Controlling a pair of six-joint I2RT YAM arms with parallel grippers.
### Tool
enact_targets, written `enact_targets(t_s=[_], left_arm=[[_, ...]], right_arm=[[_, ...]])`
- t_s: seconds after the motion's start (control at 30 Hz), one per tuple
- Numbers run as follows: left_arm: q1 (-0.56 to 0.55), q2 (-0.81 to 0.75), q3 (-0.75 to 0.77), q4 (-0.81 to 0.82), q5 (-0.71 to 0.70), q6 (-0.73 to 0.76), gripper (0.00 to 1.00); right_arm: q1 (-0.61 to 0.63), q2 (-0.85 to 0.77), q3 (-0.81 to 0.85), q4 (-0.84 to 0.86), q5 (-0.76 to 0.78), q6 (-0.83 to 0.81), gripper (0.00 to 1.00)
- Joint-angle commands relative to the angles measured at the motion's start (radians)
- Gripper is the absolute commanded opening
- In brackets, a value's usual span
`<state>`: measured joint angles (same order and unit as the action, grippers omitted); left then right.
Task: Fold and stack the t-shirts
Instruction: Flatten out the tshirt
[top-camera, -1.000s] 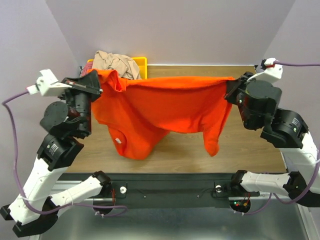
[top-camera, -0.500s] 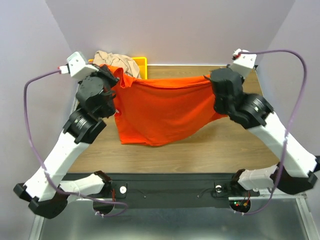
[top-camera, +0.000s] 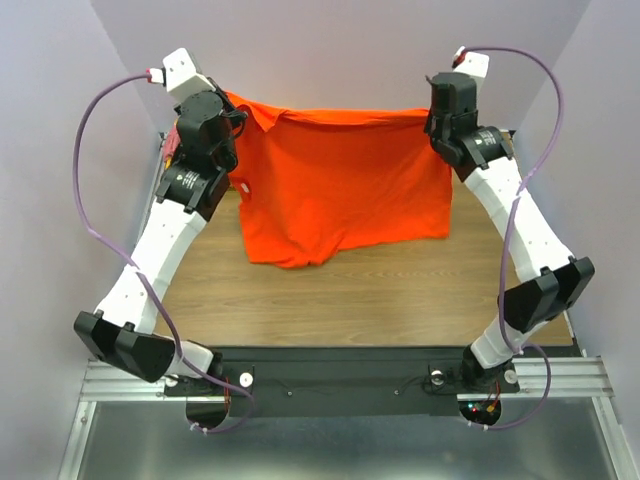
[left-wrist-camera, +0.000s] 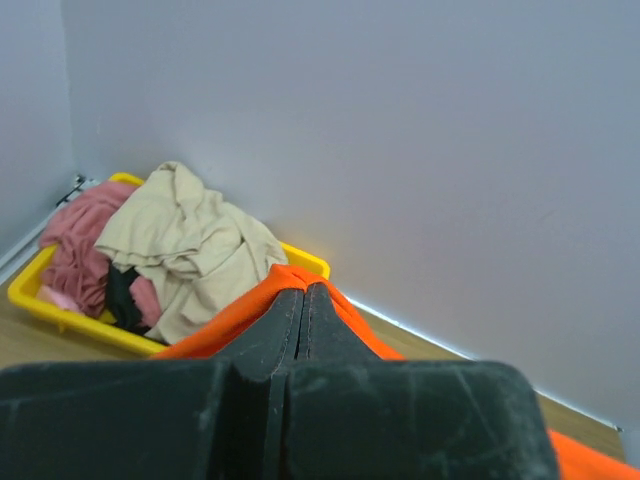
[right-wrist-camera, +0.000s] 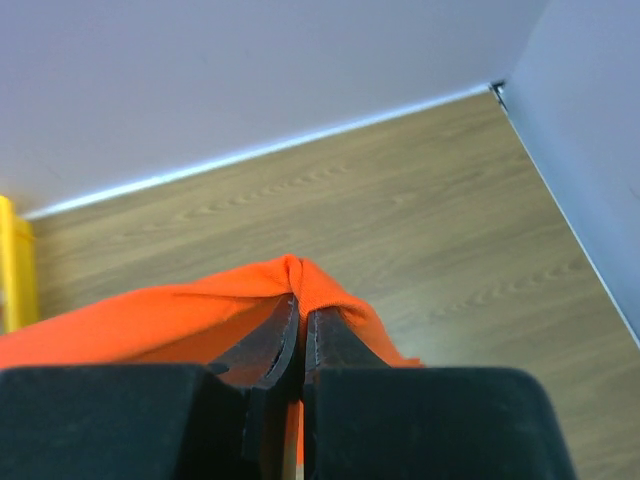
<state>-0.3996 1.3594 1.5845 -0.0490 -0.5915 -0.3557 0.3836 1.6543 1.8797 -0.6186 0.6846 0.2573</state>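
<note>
An orange t-shirt (top-camera: 340, 180) hangs stretched between my two grippers, high over the far half of the table. My left gripper (top-camera: 232, 103) is shut on its left top corner; the cloth (left-wrist-camera: 285, 275) wraps over the closed fingertips in the left wrist view. My right gripper (top-camera: 430, 112) is shut on its right top corner, with cloth (right-wrist-camera: 290, 268) over the fingertips in the right wrist view. The shirt's lower edge (top-camera: 300, 255) drapes down to the table. More shirts, beige (left-wrist-camera: 185, 235) and pink (left-wrist-camera: 85, 240), lie heaped in a yellow bin (left-wrist-camera: 70, 312).
The yellow bin stands in the far left corner against the wall, hidden by the shirt in the top view. The wooden table (top-camera: 380, 300) shows bare wood in front of the shirt. Grey walls close in at the back and both sides.
Both arms have lowered and reached toward the back wall, carrying the orange shirt. It now hangs flatter and more spread out, and it covers the bin in the top view.
</note>
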Motion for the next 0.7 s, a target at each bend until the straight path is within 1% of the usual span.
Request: enact_targets(t_s=[0.0,0.07,0.13,0.17,0.2,0.23,0.27,0.3,0.37,0.4,0.47,0.57,0.6,0.67], left_arm=[[0.005,-0.109,0.121,0.054,0.052,0.040,0.00],[0.005,-0.182,0.114,0.051,0.053,0.034,0.00],[0.004,-0.241,0.079,0.032,0.056,0.031,0.00],[0.004,-0.302,0.062,0.017,0.064,0.026,0.00],[0.004,-0.333,0.054,0.012,0.067,0.020,0.00],[0.002,-0.364,0.048,0.003,0.081,-0.003,0.00],[0.002,-0.431,0.037,0.001,0.103,-0.009,0.00],[0.002,-0.460,0.019,0.005,0.125,-0.018,0.00],[0.002,-0.535,0.008,0.005,0.189,-0.037,0.00],[0.002,-0.555,0.002,0.001,0.235,-0.040,0.00],[0.002,-0.597,0.000,-0.006,0.277,-0.055,0.00],[0.002,-0.612,0.035,-0.044,0.318,-0.061,0.00],[0.002,-0.612,0.069,-0.052,0.325,-0.060,0.00],[0.002,-0.615,0.097,-0.057,0.334,-0.060,0.00]], right_arm=[[-0.011,-0.112,0.110,0.095,-0.056,-0.027,0.00],[-0.009,-0.187,0.093,0.094,-0.082,-0.020,0.00],[-0.009,-0.255,0.064,0.094,-0.143,-0.018,0.00],[-0.008,-0.328,0.027,0.094,-0.193,-0.013,0.00],[-0.009,-0.362,0.012,0.092,-0.213,-0.007,0.01],[-0.009,-0.395,-0.002,0.089,-0.233,0.000,0.00],[-0.009,-0.433,-0.028,0.083,-0.256,0.020,0.00],[-0.009,-0.491,-0.037,0.080,-0.308,0.029,0.00],[-0.009,-0.546,-0.042,0.054,-0.379,0.046,0.00],[-0.011,-0.588,-0.042,0.045,-0.445,0.052,0.00],[-0.009,-0.619,-0.031,0.017,-0.537,0.062,0.00],[-0.011,-0.656,0.001,-0.029,-0.594,0.072,0.00],[-0.011,-0.662,0.027,-0.039,-0.611,0.076,0.00],[-0.011,-0.674,0.045,-0.055,-0.614,0.074,0.00]])
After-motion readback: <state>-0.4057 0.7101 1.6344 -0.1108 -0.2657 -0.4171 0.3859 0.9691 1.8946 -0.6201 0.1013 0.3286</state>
